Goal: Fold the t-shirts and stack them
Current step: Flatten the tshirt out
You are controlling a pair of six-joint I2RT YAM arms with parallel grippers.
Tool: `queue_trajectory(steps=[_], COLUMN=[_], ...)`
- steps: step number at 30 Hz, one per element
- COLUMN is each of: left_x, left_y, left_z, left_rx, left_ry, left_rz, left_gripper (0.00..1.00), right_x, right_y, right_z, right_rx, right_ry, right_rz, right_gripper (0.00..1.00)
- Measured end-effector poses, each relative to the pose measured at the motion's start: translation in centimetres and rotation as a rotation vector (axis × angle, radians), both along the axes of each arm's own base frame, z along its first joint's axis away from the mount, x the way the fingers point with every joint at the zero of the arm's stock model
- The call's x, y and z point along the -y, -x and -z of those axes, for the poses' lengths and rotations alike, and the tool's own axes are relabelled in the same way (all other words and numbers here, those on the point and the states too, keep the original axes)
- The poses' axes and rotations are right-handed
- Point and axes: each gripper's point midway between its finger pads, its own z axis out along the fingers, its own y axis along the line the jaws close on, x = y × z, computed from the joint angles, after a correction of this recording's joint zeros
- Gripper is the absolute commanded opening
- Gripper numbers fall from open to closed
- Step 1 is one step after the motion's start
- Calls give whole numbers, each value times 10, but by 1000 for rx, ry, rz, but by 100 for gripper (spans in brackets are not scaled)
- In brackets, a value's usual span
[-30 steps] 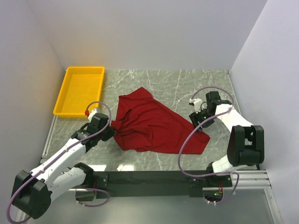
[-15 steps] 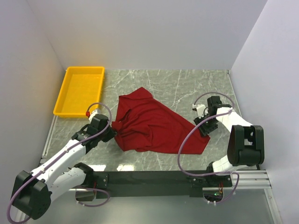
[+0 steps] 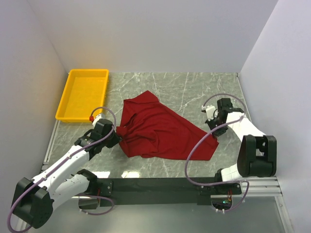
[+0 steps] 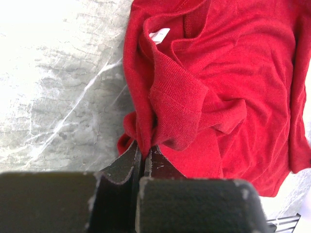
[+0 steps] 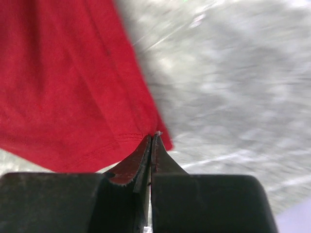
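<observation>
My L gripper (image 4: 144,148) is pinched tight on a bunched fold of the dark red t-shirt (image 3: 158,130), near the collar w/ its white label (image 4: 159,35). My R gripper (image 5: 151,138) has its fingers pressed together on the hem corner at the opposite side. The shirt lies crumpled mid-way on the marble table (image 3: 194,87) btw both arms, w/ the yellow tray (image 3: 82,92) far left, apart from it.

i'm looking down from above and behind on the whole worktop (image 3: 194,87); both wrist views sit close over the same t-shirt (image 3: 155,128).
</observation>
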Motion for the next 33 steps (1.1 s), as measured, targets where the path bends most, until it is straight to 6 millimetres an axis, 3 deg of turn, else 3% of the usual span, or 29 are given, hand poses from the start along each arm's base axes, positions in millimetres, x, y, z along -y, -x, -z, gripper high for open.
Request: queue_trajectory(steps=[2, 5, 8, 13, 16, 18, 22, 24, 25, 28, 33], left_x=[0, 0, 0, 0, 0, 1, 6, 10, 14, 21, 27], left_y=[0, 0, 0, 0, 0, -2, -9, -12, -15, -22, -28], left_z=[0, -2, -3, -3, -3, -3, -5, -5, -6, -5, 5], left_rx=[0, 7, 12, 11, 12, 13, 29, 33, 38, 40, 14], left_ry=[0, 3, 5, 3, 3, 6, 29, 49, 63, 92, 94], left_rz=[0, 0, 1, 3, 2, 0, -4, 0, 0, 3, 11], left_gripper=[1, 1, 1, 1, 1, 1, 1, 1, 1, 1, 1], right_x=[4, 13, 26, 57, 73, 81, 88, 89, 89, 88, 67], right_y=[-12, -47, -90, -180, -222, -241, -262, -268, -273, -284, -284], right_z=[-11, -39, -70, -116, -119, -109, -82, -71, -69, -67, -78], right_rx=[57, 201, 355, 592, 667, 675, 655, 641, 640, 647, 639], right_ry=[19, 59, 111, 218, 276, 307, 340, 348, 347, 336, 219], right_rz=[11, 51, 124, 306, 391, 427, 458, 466, 467, 464, 371], right_gripper=[0, 0, 0, 0, 0, 0, 2, 25, 49, 71, 76])
